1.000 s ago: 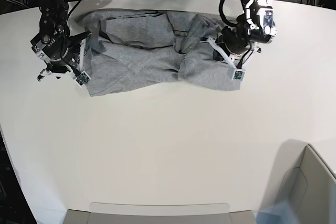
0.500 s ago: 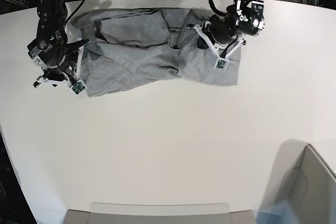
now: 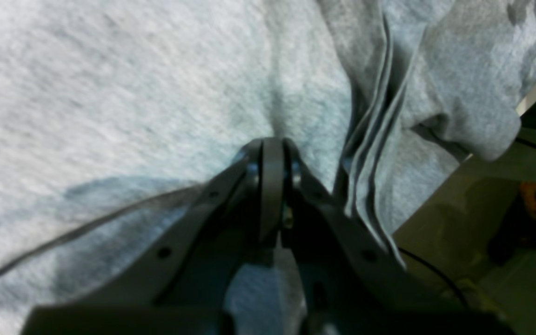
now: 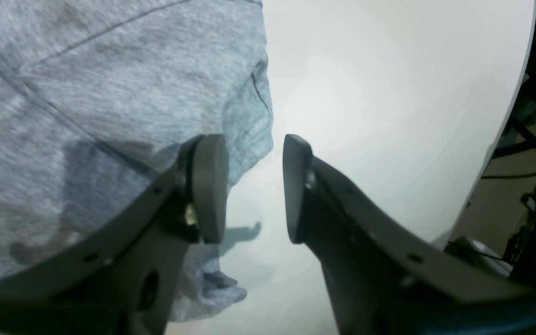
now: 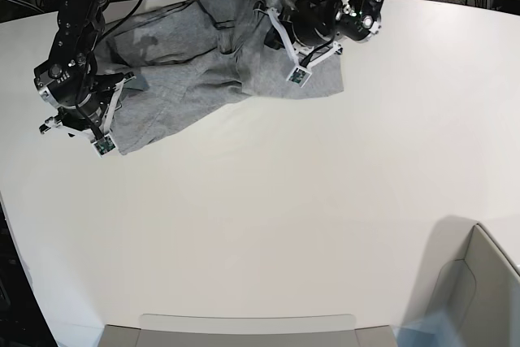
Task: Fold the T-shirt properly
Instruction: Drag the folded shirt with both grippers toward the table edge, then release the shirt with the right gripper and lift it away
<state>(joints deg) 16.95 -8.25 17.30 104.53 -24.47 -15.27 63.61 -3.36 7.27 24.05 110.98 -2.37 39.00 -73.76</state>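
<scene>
T-shirt [image 5: 203, 62]: heather-grey, crumpled, spread along the far edge of the worktop [image 5: 268, 225], from near the far-left corner to about mid-width. Plain side up as far as visible; no lettering seen.
T-shirt shape: bunched and creased near the far edge, one flatter panel reaching toward the left edge, another lobe lying under the left arm at far centre.
T-shirt edge: in the left wrist view a stack of folded fabric layers [image 3: 375, 139] sits just right of the claw, and cloth droops over the far worktop edge.
left claw [image 3: 271, 153]: jaws pressed together, tips buried in grey fabric; cloth puckers at the tips, so it is pinching the T-shirt.
left claw position: far centre of the worktop, on top of the shirt's right-hand lobe [image 5: 305, 46].
right claw [image 4: 254, 186]: jaws moderately apart, nothing between them, bare worktop visible through the gap.
right claw position: near the left edge, far-left part of the worktop [image 5: 77, 111], at the shirt's left border.
right claw vs shirt: one finger [image 4: 210, 186] overlaps the shirt hem in the wrist view, the other finger sits over bare worktop; cannot tell if the finger touches the cloth.
shirt hem: stitched seam [image 4: 261, 88] runs just beyond the open jaws.
worktop: white, bare over the near half.
near-right corner: grey box-like object [image 5: 479, 290], partly out of frame.
</scene>
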